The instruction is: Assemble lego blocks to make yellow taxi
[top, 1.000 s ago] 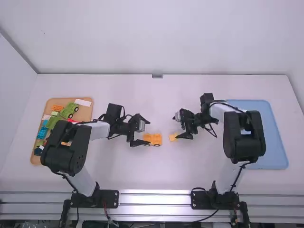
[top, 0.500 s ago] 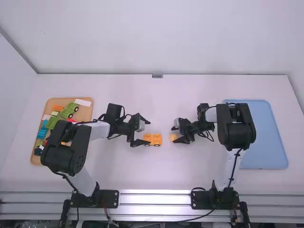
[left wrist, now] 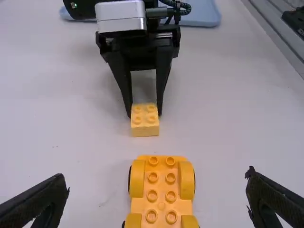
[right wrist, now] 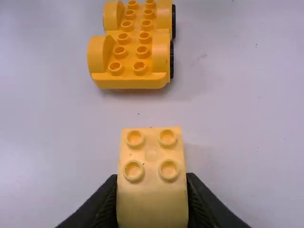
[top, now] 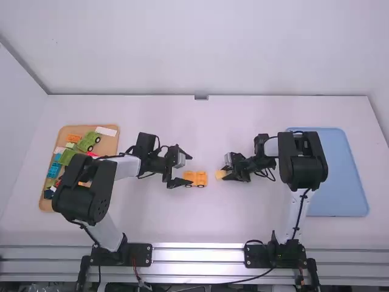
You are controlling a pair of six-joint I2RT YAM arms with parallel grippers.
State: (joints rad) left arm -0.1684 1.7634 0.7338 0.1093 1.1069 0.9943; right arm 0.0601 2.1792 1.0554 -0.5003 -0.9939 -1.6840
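White tabletop [top: 182, 222] against a pale wall [top: 194, 48], brick-laden tan tray [top: 110, 146] left, blue tray [top: 347, 188] right, yellow-orange wheeled chassis [left wrist: 161, 190] between, left gripper [top: 190, 169] spread apart, right gripper [top: 223, 174] clamped on a yellow four-stud brick [left wrist: 145, 127] (studs up) near the chassis

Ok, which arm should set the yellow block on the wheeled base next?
Right, I'd say: its claw is shut on the yellow block, a short way from the wheeled base. The left claw is open and empty near that base.
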